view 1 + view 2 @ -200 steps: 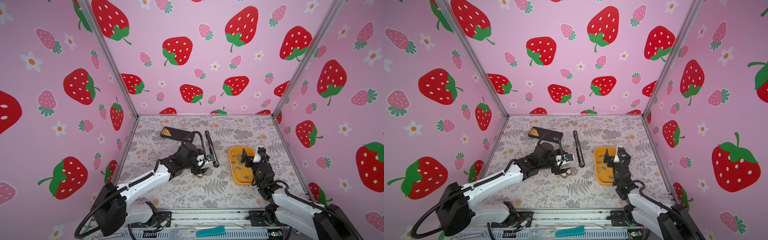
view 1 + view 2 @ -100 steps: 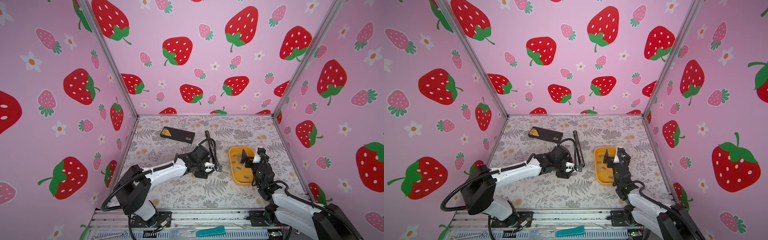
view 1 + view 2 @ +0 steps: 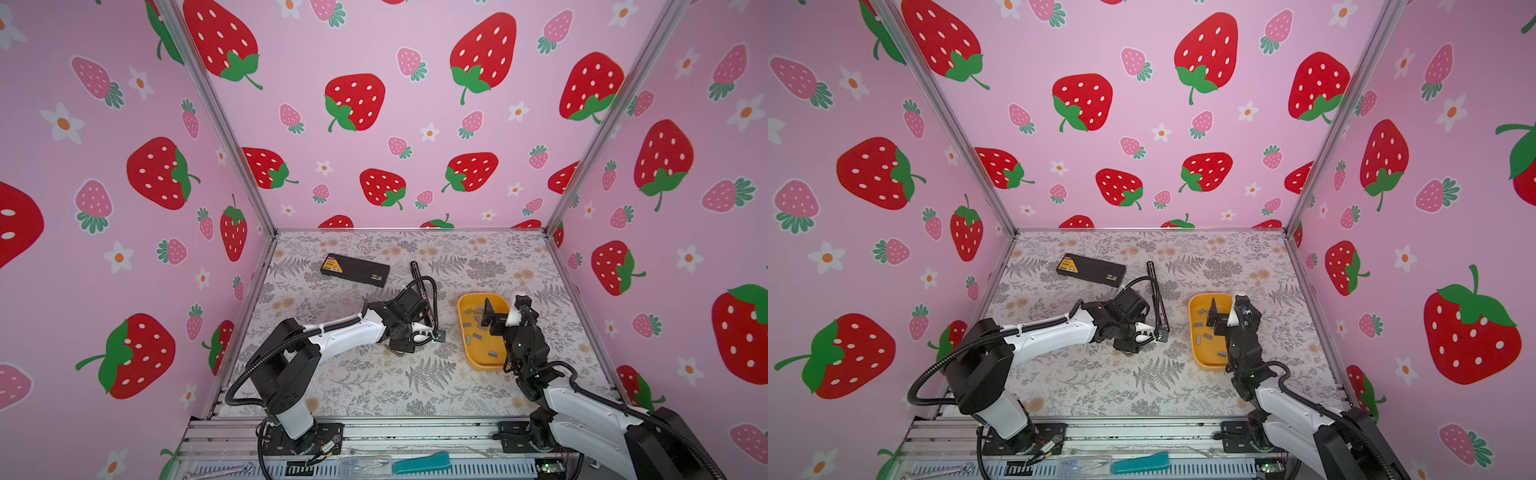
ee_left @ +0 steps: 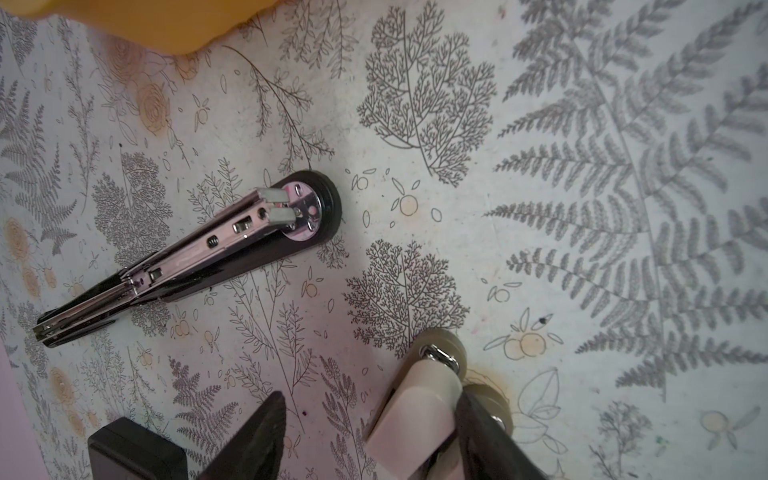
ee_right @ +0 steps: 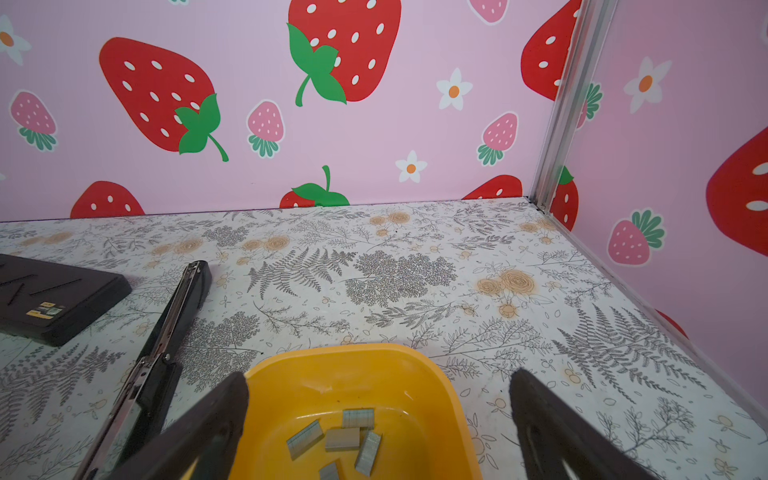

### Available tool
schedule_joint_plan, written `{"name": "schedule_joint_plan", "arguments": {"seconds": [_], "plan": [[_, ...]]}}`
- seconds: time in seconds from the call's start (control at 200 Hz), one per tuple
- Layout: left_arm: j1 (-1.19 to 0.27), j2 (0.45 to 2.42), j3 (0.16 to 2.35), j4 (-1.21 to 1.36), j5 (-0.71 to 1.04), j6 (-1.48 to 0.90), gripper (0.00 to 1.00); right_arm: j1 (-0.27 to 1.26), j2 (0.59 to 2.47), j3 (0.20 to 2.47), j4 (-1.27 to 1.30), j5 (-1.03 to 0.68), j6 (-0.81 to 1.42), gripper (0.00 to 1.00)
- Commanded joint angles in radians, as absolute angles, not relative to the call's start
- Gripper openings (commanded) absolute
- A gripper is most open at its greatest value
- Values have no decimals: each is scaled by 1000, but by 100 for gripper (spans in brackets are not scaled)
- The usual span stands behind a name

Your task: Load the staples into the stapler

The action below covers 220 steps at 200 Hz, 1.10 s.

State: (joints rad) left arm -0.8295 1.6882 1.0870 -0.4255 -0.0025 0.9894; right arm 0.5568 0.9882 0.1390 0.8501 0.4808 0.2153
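Not yet loaded: roughly 12 short silver-grey metal staple strips [image 3: 476, 336], small ribbed rectangular blocks, scattered loose on the floor of a shallow, round-cornered yellow plastic tray [image 3: 484, 363] on the right of the table, 5 staple strips [image 5: 341, 438] plain in the right wrist view. Nothing lifted, nothing in transit. Hovering directly over that tray, the right gripper [image 3: 505, 306], 2 black wedge-shaped fingers spread wide and empty, yellow rim showing between them in the wrist view. Just left of the tray and apart from it, a long slim black stapler [image 3: 416, 274] with a bright chrome magazine rail [image 4: 199, 249] and a round polished anvil plate [image 4: 307, 212] at 1 end, apparently hinged open flat; hard to confirm a bare channel from this angle. Near that rounded end but not touching it, the left gripper [image 4: 357, 374]: 2 black fingers, parted, a pale object with a metal fitting at the tip lying on the table between them, gripping nothing. Further back, well apart, a flat matte black rectangular case [image 3: 355, 270] with a yellow label. Underneath everything, a smooth table covering [image 3: 374, 386] printed with grey ferns and tan blossoms. Judged from this: stapler seemingly made ready, but picking 1 strip, seating it in the rail and closing the top all left to do.
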Motion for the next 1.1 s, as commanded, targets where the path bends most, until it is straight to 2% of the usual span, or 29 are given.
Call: {"name": "schedule_joint_plan", "arguments": {"seconds": [0.0,0.195,0.475,1.096], "plan": [[-830,1706,1136,-481,-20,1018,67,552,989,128,884,478,224,99],[-828,1718,1144,-487,-28,1016,68,552,989,126,884,477,224,99],[-825,1801,1215,-515,-94,1015,59,552,986,124,886,477,224,99],[-816,1838,1259,-665,21,1047,56,552,991,126,888,472,222,99]]}}
